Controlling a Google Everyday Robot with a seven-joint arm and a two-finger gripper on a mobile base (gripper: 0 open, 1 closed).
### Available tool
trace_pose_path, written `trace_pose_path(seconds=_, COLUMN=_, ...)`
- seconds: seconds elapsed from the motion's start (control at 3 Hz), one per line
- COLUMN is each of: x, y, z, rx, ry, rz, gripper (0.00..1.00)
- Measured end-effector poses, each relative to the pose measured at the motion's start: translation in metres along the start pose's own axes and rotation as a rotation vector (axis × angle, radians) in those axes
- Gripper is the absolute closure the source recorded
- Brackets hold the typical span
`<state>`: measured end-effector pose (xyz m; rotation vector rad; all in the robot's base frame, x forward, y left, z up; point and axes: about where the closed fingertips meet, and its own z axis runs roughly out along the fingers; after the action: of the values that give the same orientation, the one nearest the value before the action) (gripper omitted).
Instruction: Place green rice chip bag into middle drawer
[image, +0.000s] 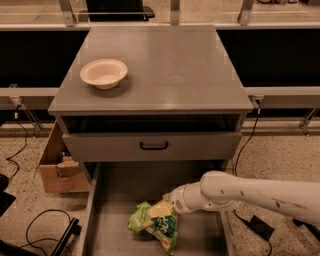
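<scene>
Jaws at one green rice chip bag (152, 225), inside one middle drawer (119, 192)

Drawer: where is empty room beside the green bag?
Bare floor lies left of the green rice chip bag, up to the left wall of the middle drawer, and behind it. Crowded on the right, where the gripper meets the bag.

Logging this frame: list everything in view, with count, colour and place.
cabinet: one, grey, centre
bowl: one, cream, cabinet top, left side
drawer front: one, grey, black handle, under the top
middle drawer: one, grey, pulled out at bottom
green rice chip bag: one, bright green, inside middle drawer
cardboard box: one, brown, floor, left of cabinet
cables: several, black, floor, both sides
arm: one, white, reaching from right
gripper: one, white, at the bag's top edge
</scene>
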<state>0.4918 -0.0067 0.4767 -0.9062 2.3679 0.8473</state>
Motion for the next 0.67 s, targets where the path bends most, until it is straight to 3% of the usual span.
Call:
trace_pose_path(seconds=0.33, x=0.000, y=0.001, z=0.001, rx=-0.001, ry=0.001, rz=0.000, gripper=0.00)
trace_pose_path(seconds=0.67, x=-0.002, y=0.003, z=-0.010, rx=-0.019, ry=-0.004, rz=-0.010, gripper=0.00)
